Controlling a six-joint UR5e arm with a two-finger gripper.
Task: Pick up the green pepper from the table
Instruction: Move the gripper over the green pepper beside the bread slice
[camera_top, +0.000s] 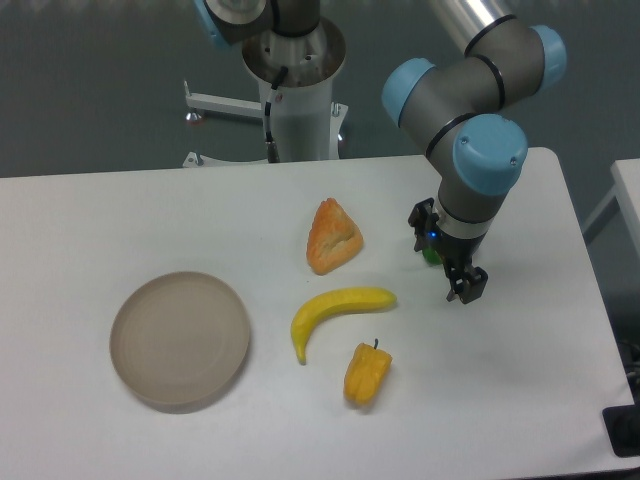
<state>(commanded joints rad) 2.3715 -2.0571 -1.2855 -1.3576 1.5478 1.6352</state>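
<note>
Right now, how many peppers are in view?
2. The yellow-orange pepper lies below the banana; the green pepper is only a sliver behind the gripper, mostly hidden.

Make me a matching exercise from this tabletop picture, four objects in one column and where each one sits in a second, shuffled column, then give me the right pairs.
Column one:
1. banana
2. plate
3. green pepper
4. yellow-orange pepper

Column two:
A. mostly hidden behind the gripper, only a green sliver showing
B. far left of the table, apart from the food
C. nearest the front edge, below the banana's right end
D. curved, between the orange wedge-shaped food and the yellow-orange pepper

Pairs: 1-D, 2-B, 3-A, 4-C
</note>
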